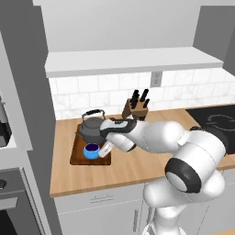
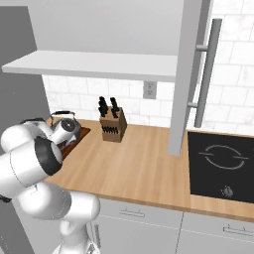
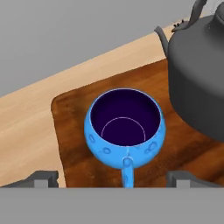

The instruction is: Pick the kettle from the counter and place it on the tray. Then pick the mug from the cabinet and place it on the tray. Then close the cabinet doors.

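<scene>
The bright blue mug (image 3: pixel 125 127) stands upright on the dark brown tray (image 3: pixel 70 113), its small handle pointing toward my hand. My gripper (image 3: pixel 113 178) is open just behind it, one fingertip on either side of the handle and neither touching the mug. The dark grey kettle (image 3: pixel 199 74) sits on the same tray close beside the mug. From the left base camera, the kettle (image 1: pixel 92 126) is at the tray's (image 1: pixel 78 158) back, the mug (image 1: pixel 91 150) at its front, and my gripper (image 1: pixel 106 148) to the mug's right. The cabinet (image 1: pixel 133 62) is open, with both doors (image 2: pixel 191 74) swung out.
A wooden knife block (image 1: pixel 137 108) stands against the tiled wall right of the tray. A black cooktop (image 1: pixel 215 124) lies at the counter's (image 1: pixel 137 167) right end. One open door's bar handle (image 2: pixel 208 74) hangs over the counter. A grey tall unit (image 1: pixel 18 92) borders the left.
</scene>
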